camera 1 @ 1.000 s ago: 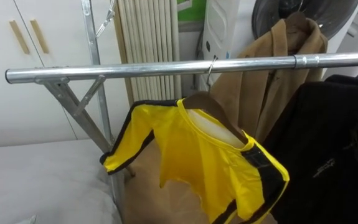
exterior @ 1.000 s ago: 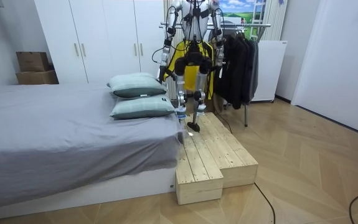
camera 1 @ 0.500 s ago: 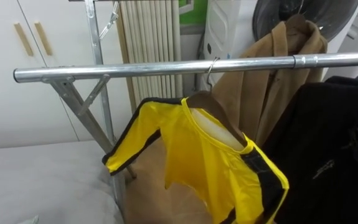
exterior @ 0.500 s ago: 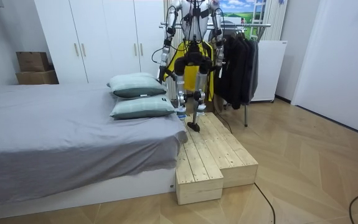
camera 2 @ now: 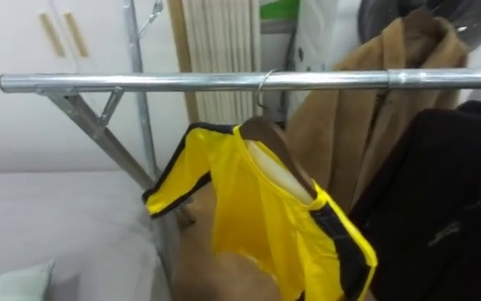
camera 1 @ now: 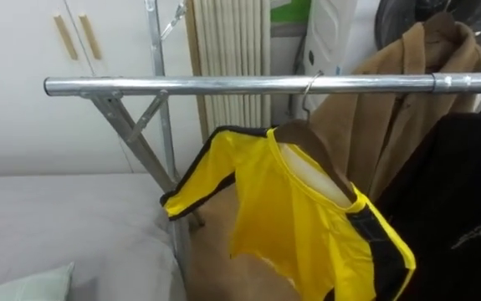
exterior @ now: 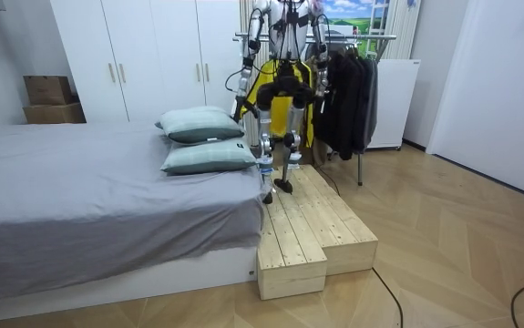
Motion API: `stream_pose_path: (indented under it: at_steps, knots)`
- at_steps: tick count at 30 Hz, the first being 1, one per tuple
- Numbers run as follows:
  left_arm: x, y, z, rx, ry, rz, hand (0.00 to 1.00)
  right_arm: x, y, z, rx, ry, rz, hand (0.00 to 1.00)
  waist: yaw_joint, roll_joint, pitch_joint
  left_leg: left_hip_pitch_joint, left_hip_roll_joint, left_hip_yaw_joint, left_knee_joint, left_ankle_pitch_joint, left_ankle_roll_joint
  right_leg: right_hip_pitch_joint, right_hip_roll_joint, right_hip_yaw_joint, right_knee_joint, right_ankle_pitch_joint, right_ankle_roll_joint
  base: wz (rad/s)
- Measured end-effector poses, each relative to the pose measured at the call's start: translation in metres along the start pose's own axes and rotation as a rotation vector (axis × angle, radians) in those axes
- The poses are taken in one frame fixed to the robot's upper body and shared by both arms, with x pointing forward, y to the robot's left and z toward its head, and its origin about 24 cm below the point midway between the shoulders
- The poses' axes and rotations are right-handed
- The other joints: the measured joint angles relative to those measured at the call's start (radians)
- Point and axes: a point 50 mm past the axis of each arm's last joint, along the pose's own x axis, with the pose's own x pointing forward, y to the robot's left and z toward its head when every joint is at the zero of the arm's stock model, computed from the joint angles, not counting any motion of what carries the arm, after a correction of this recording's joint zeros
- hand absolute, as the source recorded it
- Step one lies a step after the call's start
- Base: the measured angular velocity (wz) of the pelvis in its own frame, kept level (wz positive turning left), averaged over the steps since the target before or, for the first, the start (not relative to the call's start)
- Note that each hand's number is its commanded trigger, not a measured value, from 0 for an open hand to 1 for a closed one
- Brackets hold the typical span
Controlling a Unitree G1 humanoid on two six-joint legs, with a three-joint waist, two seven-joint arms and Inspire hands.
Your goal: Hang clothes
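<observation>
In the room view the grey bed [exterior: 79, 191] takes the left half, and the robot stands at the far end of the wooden platform [exterior: 312, 228] against the bed's right edge, facing the clothes rack, with bare floor to the right. The rack's steel rail [camera 1: 223, 84] runs across the top of the eye view, bare from its left end to the hanger hook [camera 1: 307, 89]; right of the hook a black garment [camera 1: 457, 192] and a tan coat [camera 1: 407, 109] crowd it. The yellow shirt [camera 1: 299, 209] hangs tilted from the hook, while the left hand [exterior: 239, 106] and right hand [exterior: 320, 89] are too small to tell how they are held.
</observation>
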Motion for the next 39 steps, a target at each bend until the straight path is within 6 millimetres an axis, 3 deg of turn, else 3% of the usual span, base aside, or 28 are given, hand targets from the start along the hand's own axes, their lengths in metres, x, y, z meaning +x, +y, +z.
stream_pose_path:
  at_steps: [2,3,4,6,8,10,12,13,14,15,18,19,20,21,22,23,24,25,26,28,30,33,34,35,36,37,39]
  knots:
    - [0.0,-0.002,0.009,0.032,-0.046,-0.009,0.0,0.0,0.0,-0.001,0.0,0.002,-0.001,0.0,-0.01,0.004,0.0005,-0.027,0.015,0.057,0.027,0.01,-0.004,0.0,-0.025,-0.081,0.0,-0.018,-0.004,1.31]
    - [-0.001,0.0,0.012,0.057,-0.064,-0.014,0.0,0.0,-0.001,-0.001,-0.002,0.003,-0.003,0.0,-0.014,0.001,-0.001,-0.042,0.03,0.106,0.037,0.022,-0.008,-0.001,-0.041,-0.128,0.003,-0.037,-0.012,1.31]
    - [-0.001,0.002,0.013,0.065,-0.073,-0.016,0.0,-0.001,-0.002,-0.001,-0.002,0.003,-0.004,0.0,-0.014,0.0,-0.0047,-0.052,0.05,0.183,0.058,0.03,-0.014,0.0,-0.06,-0.176,0.005,-0.048,-0.017,1.28]
    - [-0.001,0.004,0.013,0.072,-0.079,-0.029,0.0,-0.002,-0.005,-0.001,-0.002,0.004,-0.013,0.0,-0.017,0.0,-0.0062,-0.059,0.074,0.272,0.117,0.02,-0.018,0.003,-0.081,-0.248,0.02,-0.07,-0.021,1.24]
    - [-0.001,0.006,0.014,0.084,-0.084,-0.036,0.0,-0.002,-0.009,-0.001,-0.011,0.006,-0.022,0.0,-0.017,0.002,-0.0082,-0.057,0.094,0.319,0.176,0.004,-0.012,0.004,-0.101,-0.309,0.041,-0.091,-0.026,1.15]
    - [-0.001,0.008,0.014,0.125,-0.086,-0.03,0.0,-0.003,-0.01,-0.003,-0.021,0.014,-0.028,0.0,-0.028,-0.007,-0.0036,-0.041,0.121,0.368,0.235,-0.007,-0.014,0.014,-0.121,-0.369,0.055,-0.112,-0.026,1.05]
    - [-0.001,0.011,0.017,0.177,-0.09,-0.038,0.0,-0.005,-0.013,-0.007,-0.031,0.026,-0.04,0.0,-0.031,-0.009,-0.0043,-0.015,0.136,0.393,0.297,-0.02,-0.002,0.024,-0.142,-0.435,0.081,-0.14,-0.004,1.09]
    - [-0.001,0.011,0.017,0.177,-0.092,-0.038,0.0,-0.005,-0.015,-0.007,-0.035,0.026,-0.045,0.0,-0.028,-0.01,-0.0042,-0.008,0.136,0.396,0.296,-0.025,-0.003,0.026,-0.145,-0.446,0.089,-0.147,0.004,0.85]
    - [-0.001,0.011,0.015,0.176,-0.089,-0.038,0.0,-0.005,-0.016,-0.006,-0.041,0.025,-0.05,0.0,-0.023,-0.012,-0.0049,0.011,0.135,0.401,0.287,-0.036,-0.006,0.029,-0.147,-0.475,0.092,-0.159,0.024,0.73]
    - [-0.002,0.012,0.014,0.174,-0.086,-0.038,0.0,-0.005,-0.016,-0.007,-0.041,0.028,-0.053,0.0,-0.021,-0.015,-0.0049,0.028,0.125,0.403,0.253,-0.05,0.002,0.031,-0.15,-0.506,0.095,-0.167,0.042,0.92]
    - [-0.002,0.013,0.01,0.175,-0.076,-0.036,0.0,-0.006,-0.015,-0.014,-0.027,0.06,-0.06,0.0,-0.017,-0.027,-0.0119,0.078,0.1,0.435,0.099,-0.099,0.006,0.026,-0.152,-0.584,0.104,-0.176,0.058,0.7]
    - [-0.002,0.019,0.01,0.151,-0.076,-0.02,0.0,-0.005,-0.011,-0.016,-0.019,0.074,-0.056,0.0,0.003,-0.04,-0.0198,0.083,0.097,0.432,0.057,-0.098,-0.008,0.023,-0.158,-0.593,0.102,-0.169,0.089,0.41]
    - [-0.002,0.019,0.009,0.144,-0.074,-0.019,0.0,-0.005,-0.011,-0.017,-0.015,0.08,-0.057,0.0,0.01,-0.033,-0.0237,0.082,0.106,0.428,0.043,-0.098,-0.008,0.021,-0.159,-0.603,0.11,-0.165,0.134,0.52]
    - [-0.002,0.018,0.007,0.156,-0.065,-0.018,0.0,-0.006,-0.015,-0.018,0.002,0.084,-0.069,0.0,0.001,-0.025,-0.0295,0.083,0.132,0.45,0.043,-0.098,-0.009,0.016,-0.218,-0.64,0.192,-0.194,0.094,1.12]
    - [-0.002,0.026,0.004,0.181,-0.05,0.0,0.0,-0.01,-0.023,-0.027,0.046,0.107,-0.096,0.0,-0.022,-0.048,-0.0334,0.098,0.133,0.475,0.063,-0.093,-0.028,0.018,-0.351,-0.639,0.313,-0.264,0.105,1.39]
    - [-0.002,0.029,0.005,0.187,-0.053,0.011,0.0,-0.012,-0.025,-0.031,0.065,0.121,-0.107,0.0,-0.022,-0.058,-0.0281,0.098,0.136,0.486,0.091,-0.084,-0.05,0.011,-0.401,-0.632,0.36,-0.286,0.142,1.0]
    - [-0.003,0.03,0.004,0.154,-0.055,0.018,0.0,-0.015,-0.033,-0.034,0.073,0.142,-0.139,0.0,0.014,-0.07,-0.0243,0.091,0.133,0.489,0.129,-0.082,-0.059,0.005,-0.397,-0.607,0.383,-0.313,0.171,0.16]
    - [-0.002,0.023,0.001,0.112,-0.049,-0.002,0.0,-0.015,-0.036,-0.031,0.067,0.137,-0.15,0.0,0.048,-0.045,-0.0235,0.093,0.131,0.465,0.116,-0.085,-0.058,0.023,-0.374,-0.609,0.342,-0.294,0.17,-0.13]
    - [-0.002,0.019,0.0,0.088,-0.049,-0.011,0.0,-0.015,-0.035,-0.03,0.063,0.133,-0.147,0.0,0.052,-0.039,-0.0231,0.093,0.127,0.447,0.109,-0.084,-0.056,0.036,-0.365,-0.615,0.319,-0.284,0.171,0.0]
    - [-0.002,0.016,0.0,0.035,-0.051,-0.012,0.0,-0.016,-0.035,-0.036,0.053,0.152,-0.147,0.0,0.053,-0.037,-0.0206,0.092,0.115,0.385,0.077,-0.068,-0.042,0.095,-0.35,-0.664,0.252,-0.253,0.173,0.38]
    - [-0.002,0.018,0.0,0.026,-0.051,-0.008,0.0,-0.016,-0.031,-0.04,0.072,0.16,-0.141,0.0,0.036,-0.037,-0.0212,0.086,0.115,0.352,0.07,-0.057,-0.038,0.132,-0.341,-0.703,0.203,-0.214,0.157,0.56]
    - [-0.002,0.017,0.0,0.026,-0.049,-0.012,0.0,-0.016,-0.028,-0.046,0.111,0.174,-0.141,0.0,0.004,-0.031,-0.0197,0.072,0.102,0.271,0.061,-0.051,-0.021,0.195,-0.335,-0.767,0.132,-0.175,0.191,0.73]
    - [-0.002,0.016,0.0,0.026,-0.051,-0.013,0.0,-0.017,-0.028,-0.048,0.131,0.177,-0.144,0.0,0.003,-0.03,-0.0227,0.07,0.09,0.247,0.053,-0.049,-0.013,0.209,-0.337,-0.769,0.118,-0.167,0.203,0.75]
    - [-0.002,0.017,0.001,0.026,-0.052,-0.011,0.0,-0.017,-0.027,-0.05,0.138,0.18,-0.145,0.0,-0.001,-0.035,-0.0228,0.068,0.082,0.231,0.05,-0.047,-0.008,0.217,-0.34,-0.757,0.114,-0.163,0.21,0.89]
    - [-0.002,0.02,0.002,0.029,-0.055,-0.005,0.0,-0.017,-0.024,-0.054,0.15,0.19,-0.143,0.0,-0.012,-0.043,-0.0187,0.063,0.059,0.191,0.047,-0.044,0.002,0.227,-0.345,-0.69,0.109,-0.163,0.225,1.09]
    - [-0.002,0.021,0.003,0.028,-0.058,-0.002,0.0,-0.017,-0.019,-0.058,0.16,0.196,-0.136,0.0,-0.01,-0.05,-0.022,0.054,0.039,0.157,0.052,-0.047,0.012,0.229,-0.342,-0.59,0.106,-0.161,0.229,1.05]
    - [-0.002,0.02,0.002,-0.012,-0.058,-0.009,0.0,-0.016,-0.017,-0.056,0.175,0.185,-0.133,0.0,0.001,-0.051,-0.0211,0.053,0.024,0.121,0.06,-0.052,0.021,0.243,-0.336,-0.503,0.1,-0.156,0.237,0.73]
